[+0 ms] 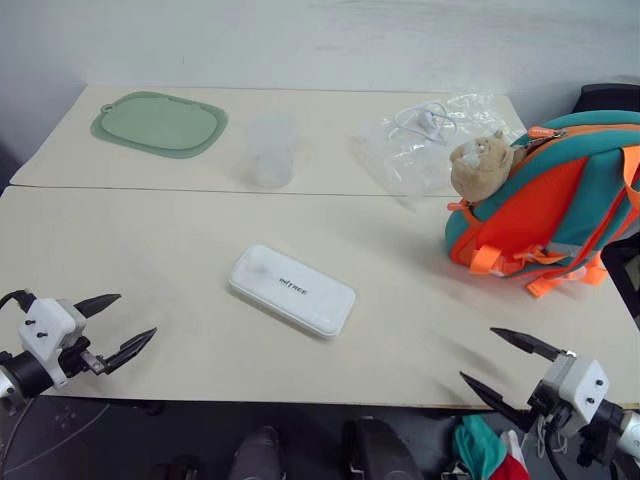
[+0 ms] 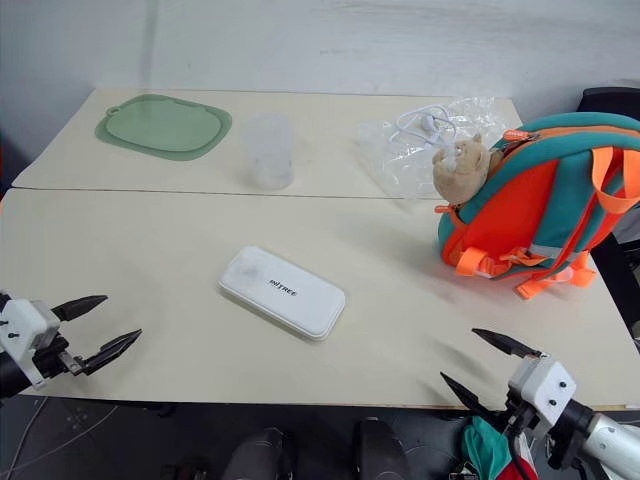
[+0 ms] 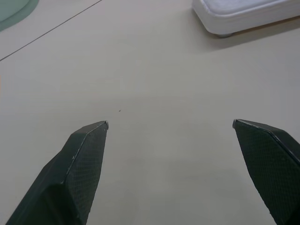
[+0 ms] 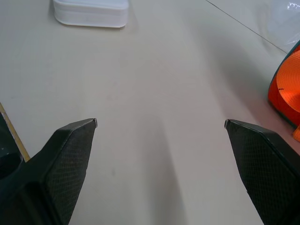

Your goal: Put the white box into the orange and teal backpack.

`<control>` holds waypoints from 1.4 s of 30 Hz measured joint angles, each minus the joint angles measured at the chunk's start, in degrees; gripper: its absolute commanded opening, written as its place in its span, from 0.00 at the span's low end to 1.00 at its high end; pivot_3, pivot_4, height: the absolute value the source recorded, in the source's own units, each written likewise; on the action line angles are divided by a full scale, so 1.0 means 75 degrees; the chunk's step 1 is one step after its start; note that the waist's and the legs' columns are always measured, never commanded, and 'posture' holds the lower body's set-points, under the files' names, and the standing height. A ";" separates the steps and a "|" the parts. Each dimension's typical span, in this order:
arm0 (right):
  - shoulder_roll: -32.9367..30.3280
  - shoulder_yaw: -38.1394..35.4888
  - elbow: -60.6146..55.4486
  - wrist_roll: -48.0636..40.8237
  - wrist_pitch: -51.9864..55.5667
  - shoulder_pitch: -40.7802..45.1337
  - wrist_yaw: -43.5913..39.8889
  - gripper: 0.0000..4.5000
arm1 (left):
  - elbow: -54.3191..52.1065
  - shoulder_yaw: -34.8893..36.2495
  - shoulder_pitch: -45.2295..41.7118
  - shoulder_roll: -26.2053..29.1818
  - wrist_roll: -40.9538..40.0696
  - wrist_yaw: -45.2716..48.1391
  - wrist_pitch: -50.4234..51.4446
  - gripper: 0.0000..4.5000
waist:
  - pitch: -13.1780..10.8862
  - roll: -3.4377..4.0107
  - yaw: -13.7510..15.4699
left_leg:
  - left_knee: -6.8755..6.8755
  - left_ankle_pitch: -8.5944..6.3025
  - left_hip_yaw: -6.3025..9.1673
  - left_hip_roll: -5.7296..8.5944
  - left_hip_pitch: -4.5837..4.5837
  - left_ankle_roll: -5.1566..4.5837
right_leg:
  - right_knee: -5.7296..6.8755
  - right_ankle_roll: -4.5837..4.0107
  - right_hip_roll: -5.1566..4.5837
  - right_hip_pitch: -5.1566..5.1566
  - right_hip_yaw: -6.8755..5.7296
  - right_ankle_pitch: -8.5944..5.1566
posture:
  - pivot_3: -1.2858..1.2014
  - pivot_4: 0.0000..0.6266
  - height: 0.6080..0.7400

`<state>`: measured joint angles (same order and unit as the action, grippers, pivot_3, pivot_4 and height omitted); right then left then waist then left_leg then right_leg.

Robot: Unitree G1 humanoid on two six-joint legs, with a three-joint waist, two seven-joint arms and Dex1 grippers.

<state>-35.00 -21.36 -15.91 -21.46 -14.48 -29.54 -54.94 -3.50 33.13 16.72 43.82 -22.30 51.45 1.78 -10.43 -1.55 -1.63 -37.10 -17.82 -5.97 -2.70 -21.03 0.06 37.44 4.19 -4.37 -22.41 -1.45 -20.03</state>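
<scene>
The white box lies flat near the middle of the cream table, its grey lettering facing up. At the table's right side rests the orange and teal backpack, a tan plush charm hanging on its near face. My left gripper hovers open over the table's front left edge, well left of the box. My right gripper stands open at the front right edge, below the backpack. A corner of the box appears ahead in the left wrist view, and the box also lies ahead in the right wrist view.
A green silicone mat lies at the back left. A clear plastic cup stands behind the box. A crinkled clear bag with a white cable sits beside the backpack. A black chair stands past the table's right end.
</scene>
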 measured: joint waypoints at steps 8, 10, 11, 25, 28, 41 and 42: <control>0.0010 0.0210 0.0036 -0.0037 -0.0012 0.0148 0.0012 1.00 | 0.0042 -0.0001 -0.0154 -0.0019 -0.0288 0.0009 0.0315 1.00 | 0.0000 0.0000 0.0001 | -0.0001 0.0001 0.0001 0.0000 0.0000 0.0001 | 0.0001 0.0000 0.0000 0.0000 -0.0001 0.0000 | 0.52 0.24 1.00; 0.0009 0.0366 0.0033 -0.0109 0.0078 0.0146 -0.0086 1.00 | 0.0041 -0.0001 -0.0176 -0.0018 -0.0399 0.0045 0.0524 1.00 | 0.0000 0.0000 0.0000 | -0.0002 0.0001 0.0001 0.0000 -0.0001 0.0001 | 0.0002 0.0000 0.0000 0.0001 -0.0001 0.0000 | 0.52 0.24 1.00; 0.0009 0.0423 0.0033 -0.0139 0.0116 0.0145 -0.0112 1.00 | 0.0040 -0.0003 -0.0179 -0.0008 -0.0450 0.0107 0.0634 1.00 | 0.0000 0.0000 0.0000 | -0.0002 0.0001 0.0001 0.0001 0.0000 0.0000 | 0.0002 0.0000 0.0000 0.0001 -0.0001 0.0000 | 0.52 0.24 1.00; -0.0475 0.1569 -0.1587 -0.0569 0.1953 0.0707 -0.0035 0.49 | -0.0664 -0.0348 -0.1383 0.0522 -0.1167 0.0265 0.2502 0.59 | 0.0002 -0.0003 0.0004 | -0.0012 0.0008 0.0005 0.0004 0.0003 0.0006 | 0.0017 0.0000 -0.0001 0.0001 -0.0001 0.0000 | 0.52 0.24 1.00; -0.0344 0.2502 -0.1508 0.0273 0.2277 0.1687 0.0373 0.27 | -0.0408 -0.1240 -0.2568 0.0390 -0.0712 -0.0211 0.2539 0.39 | 0.0005 -0.0008 0.0024 | -0.0022 0.0018 0.0008 0.0010 0.0001 0.0017 | 0.0029 0.0001 0.0000 0.0000 -0.0005 0.0000 | 0.52 0.24 1.00; 0.0367 0.4416 -0.0400 0.1447 0.3730 0.3915 0.0971 0.00 | 0.1510 -0.4169 -0.5128 -0.0704 0.1158 -0.0720 0.2204 0.01 | 0.0011 -0.0020 -0.0009 | -0.0080 0.0026 -0.0029 -0.0011 -0.0025 0.0032 | 0.0045 0.0013 0.0028 -0.0020 0.0010 0.0005 | 0.52 0.24 1.00; 0.0408 0.4481 -0.0399 0.1431 0.3858 0.4013 0.0973 0.00 | 0.1483 -0.4288 -0.5107 -0.0726 0.1157 -0.0607 0.2268 0.01 | 0.0011 -0.0020 -0.0005 | -0.0080 0.0027 -0.0029 -0.0012 -0.0025 0.0033 | 0.0047 0.0013 0.0028 -0.0020 0.0010 0.0005 | 0.52 0.24 1.00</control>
<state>-31.94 12.25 -18.91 -10.72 14.45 0.55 -47.65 7.62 0.97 -21.58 38.38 -13.63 46.90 18.79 -10.35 -1.70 -1.67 -37.70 -17.62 -6.19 -2.79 -21.22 0.30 37.79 4.28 -4.16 -22.56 -1.38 -19.99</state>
